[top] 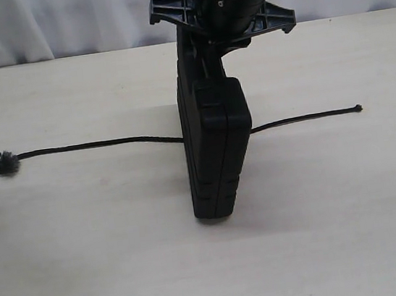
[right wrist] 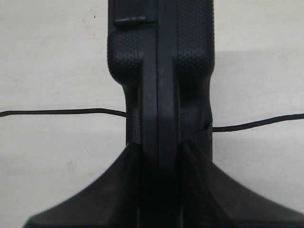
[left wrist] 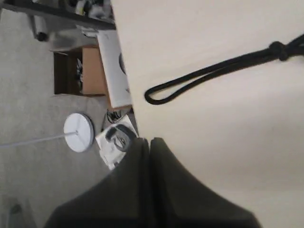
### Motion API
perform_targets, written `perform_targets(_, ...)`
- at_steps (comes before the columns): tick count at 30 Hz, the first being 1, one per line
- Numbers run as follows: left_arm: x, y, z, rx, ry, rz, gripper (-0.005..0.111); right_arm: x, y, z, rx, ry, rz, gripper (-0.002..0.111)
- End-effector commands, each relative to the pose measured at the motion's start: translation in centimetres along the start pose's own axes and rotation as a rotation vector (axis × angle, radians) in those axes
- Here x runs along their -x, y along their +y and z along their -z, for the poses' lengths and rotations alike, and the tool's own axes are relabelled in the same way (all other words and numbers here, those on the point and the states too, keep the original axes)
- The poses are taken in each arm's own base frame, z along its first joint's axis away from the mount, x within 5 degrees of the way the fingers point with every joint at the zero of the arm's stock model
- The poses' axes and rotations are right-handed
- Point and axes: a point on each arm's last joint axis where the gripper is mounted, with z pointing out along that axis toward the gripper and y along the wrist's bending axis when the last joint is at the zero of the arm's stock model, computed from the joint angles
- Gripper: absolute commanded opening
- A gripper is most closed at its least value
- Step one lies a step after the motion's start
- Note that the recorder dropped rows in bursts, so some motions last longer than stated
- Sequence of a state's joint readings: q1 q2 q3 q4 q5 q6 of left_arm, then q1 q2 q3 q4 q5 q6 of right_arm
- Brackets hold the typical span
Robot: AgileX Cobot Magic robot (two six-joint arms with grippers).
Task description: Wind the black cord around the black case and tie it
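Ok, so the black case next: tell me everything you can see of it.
The black case is flat, matte black plastic with a pebbled texture, its two halves meeting at a centre seam. It stands upright on a narrow edge on the table, edge-on to the exterior view. The right gripper clamps its upper part, one finger on each face. The black cord lies straight across the table, emerging on both sides and apparently passing beneath it.

We see the black case (top: 217, 153) standing on edge mid-frame, clamped from above by the right gripper (top: 207, 52); together they block the centre. The black cord (top: 95, 145) crosses the table (top: 326, 233) at mid-height, left and right. Below it, the lower frame offers open passage.
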State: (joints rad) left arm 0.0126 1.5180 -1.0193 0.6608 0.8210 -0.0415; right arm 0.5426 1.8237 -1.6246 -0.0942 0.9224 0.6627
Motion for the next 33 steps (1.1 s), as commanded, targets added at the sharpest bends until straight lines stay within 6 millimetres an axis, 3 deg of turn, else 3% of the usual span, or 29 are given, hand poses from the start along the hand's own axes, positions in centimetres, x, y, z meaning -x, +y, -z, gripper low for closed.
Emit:
perform_targets(1, 3.3, -2.7, -4.6, -0.308, 0.148, -0.108, 0.0, 0.0, 0.4, 0.4, 0.02, -0.01, -0.007, 0.004)
perform_targets(2, 4.4, -3.5, -6.0, -0.411, 0.147, -0.169, 0.0, 0.0, 0.4, 0.4, 0.02, -0.01, -0.007, 0.004)
perform_targets(4, 5.8, -4.2, -7.8, -0.439, 0.102, -0.223, 0.006, 0.0, 0.4, 0.4, 0.02, -0.01, -0.007, 0.004)
perform_targets(5, 6.0, -4.5, -8.4, -0.439, 0.079, -0.274, 0.014, 0.0, 0.4, 0.4, 0.02, -0.01, -0.007, 0.004)
perform_targets(8, 6.5, -5.5, -10.8, -0.419, 0.014, -0.424, 0.054, 0.0, 0.4, 0.4, 0.02, -0.01, -0.007, 0.004)
perform_targets(10, 6.5, -6.0, -11.9, -0.42, 0.004, -0.471, 0.062, 0.0, 0.4, 0.4, 0.02, -0.01, -0.007, 0.004)
perform_targets(17, 6.4, -7.3, -13.7, -0.444, -0.02, -0.606, 0.062, 0.0, 0.4, 0.4, 0.02, -0.01, -0.007, 0.004)
perform_targets(23, 6.7, -8.4, -14.6, -0.489, -0.06, -0.516, 0.06, 0.0, 0.4, 0.4, 0.02, -0.01, -0.007, 0.004)
perform_targets(33, 6.6, -10.3, -13.9, -0.71, 0.028, -0.151, 0.007, 0.0, 0.4, 0.4, 0.02, -0.01, -0.007, 0.004)
